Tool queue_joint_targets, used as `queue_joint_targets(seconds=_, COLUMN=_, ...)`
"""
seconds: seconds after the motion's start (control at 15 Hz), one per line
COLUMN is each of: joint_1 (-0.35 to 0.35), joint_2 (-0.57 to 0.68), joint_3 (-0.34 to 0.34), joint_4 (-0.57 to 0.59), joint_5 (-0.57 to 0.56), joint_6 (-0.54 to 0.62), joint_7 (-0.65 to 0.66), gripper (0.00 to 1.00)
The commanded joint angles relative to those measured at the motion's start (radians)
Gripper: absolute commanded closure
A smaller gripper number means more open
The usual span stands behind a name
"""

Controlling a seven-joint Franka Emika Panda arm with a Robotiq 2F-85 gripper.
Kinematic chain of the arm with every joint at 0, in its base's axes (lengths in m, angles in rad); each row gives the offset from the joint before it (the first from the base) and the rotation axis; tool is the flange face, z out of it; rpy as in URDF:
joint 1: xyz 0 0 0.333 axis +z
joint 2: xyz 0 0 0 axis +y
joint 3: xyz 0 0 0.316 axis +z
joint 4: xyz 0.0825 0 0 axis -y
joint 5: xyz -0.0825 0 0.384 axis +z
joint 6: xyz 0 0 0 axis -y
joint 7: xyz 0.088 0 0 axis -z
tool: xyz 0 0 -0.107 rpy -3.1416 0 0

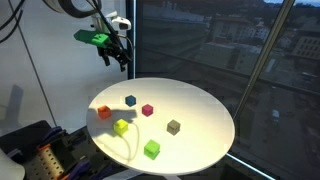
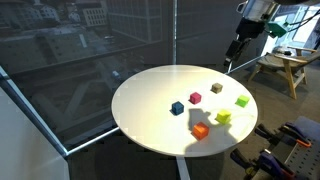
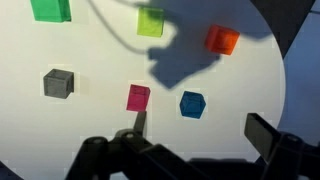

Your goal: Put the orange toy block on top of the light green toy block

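Note:
The orange toy block (image 1: 104, 111) sits on the round white table (image 1: 200, 105), near its edge. It also shows in the other exterior view (image 2: 200, 130) and at the upper right of the wrist view (image 3: 222, 39). The light green toy block (image 1: 122, 126) stands just beside it, apart from it; it also shows in the other exterior view (image 2: 223, 117) and in the wrist view (image 3: 150, 21). My gripper (image 1: 121, 60) hangs high above the table's far side, open and empty. It shows in the other exterior view (image 2: 237, 48) and in the wrist view (image 3: 198, 135).
A bright green cube (image 1: 152, 149), a blue cube (image 1: 131, 101), a magenta cube (image 1: 147, 110) and an olive cube (image 1: 174, 127) are spread over the table. Large windows stand behind it. A wooden armchair (image 2: 285, 68) stands off to one side.

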Motion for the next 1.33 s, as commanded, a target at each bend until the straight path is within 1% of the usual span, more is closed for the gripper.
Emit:
queue_joint_targets(seconds=0.0, joint_1=0.016, joint_2=0.029, joint_3=-0.007, joint_4=0.029, joint_5=0.025, joint_6=-0.05, joint_7=-0.031, gripper=0.0)
queue_joint_targets(seconds=0.33, joint_1=0.01, joint_2=0.063, joint_3=0.008, joint_4=0.058, joint_5=0.005, joint_6=-0.113, joint_7=-0.008, gripper=0.0)
queue_joint_targets(seconds=0.87, joint_1=0.005, joint_2=0.084, joint_3=0.053, joint_4=0.075, joint_5=-0.044, joint_6=-0.071, joint_7=0.047, gripper=0.0)
queue_joint_targets(seconds=1.27, joint_1=0.018, joint_2=0.123, joint_3=0.083, joint_4=0.092, joint_5=-0.037, joint_6=-0.056, joint_7=0.045, gripper=0.0)
